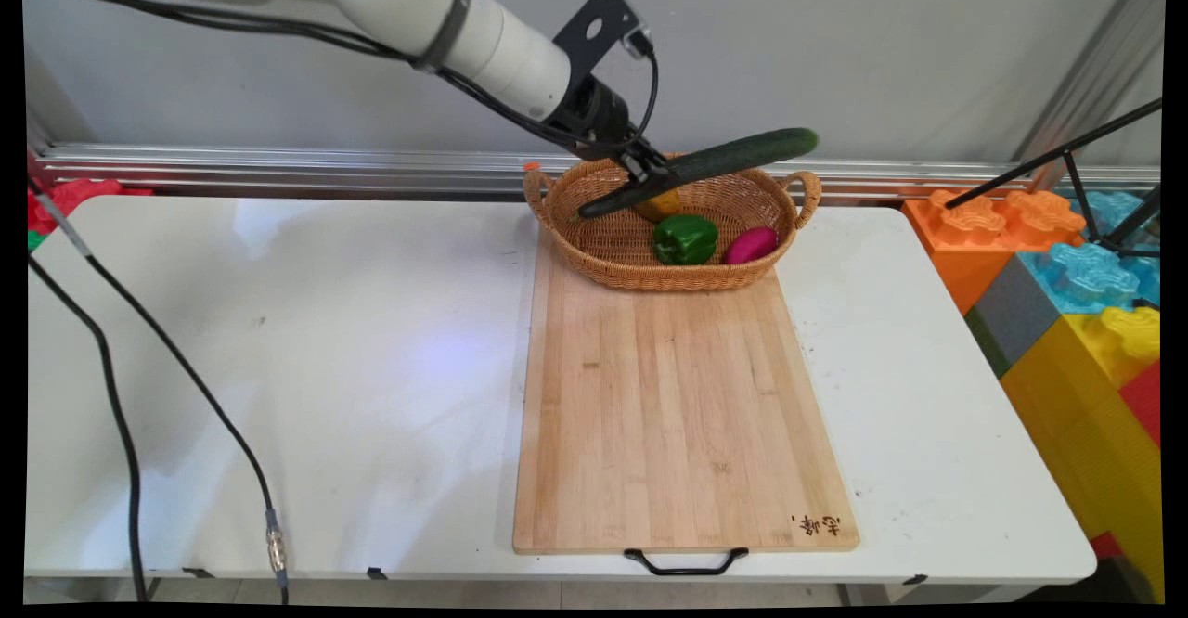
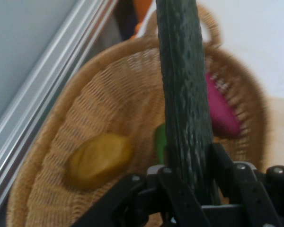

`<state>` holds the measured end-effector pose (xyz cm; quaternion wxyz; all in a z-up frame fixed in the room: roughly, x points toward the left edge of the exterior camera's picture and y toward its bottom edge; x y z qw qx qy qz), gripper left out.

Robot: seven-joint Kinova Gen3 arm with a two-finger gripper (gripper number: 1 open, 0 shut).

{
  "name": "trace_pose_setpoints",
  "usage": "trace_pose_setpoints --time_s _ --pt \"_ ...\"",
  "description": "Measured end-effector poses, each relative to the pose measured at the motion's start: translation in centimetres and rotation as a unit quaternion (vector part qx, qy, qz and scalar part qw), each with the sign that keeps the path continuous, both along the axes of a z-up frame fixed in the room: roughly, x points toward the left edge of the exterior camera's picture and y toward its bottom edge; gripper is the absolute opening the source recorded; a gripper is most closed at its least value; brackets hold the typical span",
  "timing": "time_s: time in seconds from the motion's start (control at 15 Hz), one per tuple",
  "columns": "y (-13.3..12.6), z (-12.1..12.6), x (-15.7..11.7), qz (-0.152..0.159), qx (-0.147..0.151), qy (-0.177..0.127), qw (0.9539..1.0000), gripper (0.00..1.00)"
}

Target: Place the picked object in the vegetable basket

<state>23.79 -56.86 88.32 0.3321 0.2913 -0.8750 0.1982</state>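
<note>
Main view: fixed above the table's [image 1: 278, 321] near side, looking down and across to the wall. Hand view: close, along the gripper [image 2: 191, 184], seemingly tilted. Shared: basket [image 1: 613, 265] and cucumber [image 1: 705, 165].

board [image 1: 682, 414] on table [image 1: 278, 367] | toy blocks [image 1: 1077, 293] right

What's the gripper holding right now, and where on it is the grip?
The gripper is shut on the cucumber, gripping it toward its lower end, short of the tip. The cucumber is tilted above the wicker basket.
</note>
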Motion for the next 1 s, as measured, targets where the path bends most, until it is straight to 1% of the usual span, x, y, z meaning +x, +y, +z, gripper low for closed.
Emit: trace_pose_setpoints --time_s 0.2,0.4,0.47,0.73,1.0 --pt "-2.3 -3.5 0.7 0.016 -0.006 -0.020 0.9997 0.00" --pt "-4.2 -6.3 1.1 0.027 -0.010 -0.029 0.9992 0.00" --pt "-4.8 -7.0 1.1 0.030 -0.012 -0.028 0.9991 1.00" --pt "-5.5 -7.9 0.7 0.032 -0.012 -0.022 0.9992 1.00" --pt "-5.4 -7.4 0.4 0.035 -0.005 -0.015 0.9993 1.00"
